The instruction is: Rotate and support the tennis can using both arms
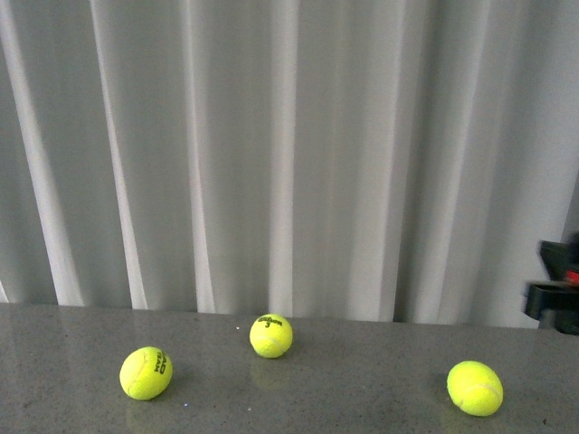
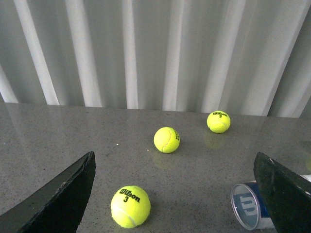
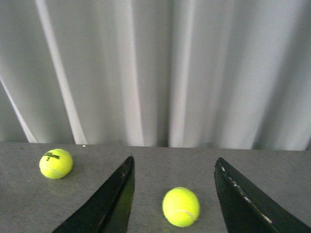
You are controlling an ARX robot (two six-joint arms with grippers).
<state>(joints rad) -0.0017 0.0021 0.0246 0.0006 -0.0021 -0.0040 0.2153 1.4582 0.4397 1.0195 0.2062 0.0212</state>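
Note:
The tennis can lies on its side on the grey table, its clear round end with a white "W" on blue facing my left wrist camera. My left gripper hangs open and wide above the table. One of its black fingers stands in front of the can's body and hides most of it; nothing is between the fingers. My right gripper is open too, with only a loose tennis ball on the table between and beyond its fingers. The can is out of view in the front and right wrist views.
Four yellow-green tennis balls lie spread over the grey table. A pleated white curtain closes off the far edge. A black part juts in at the right edge of the front view.

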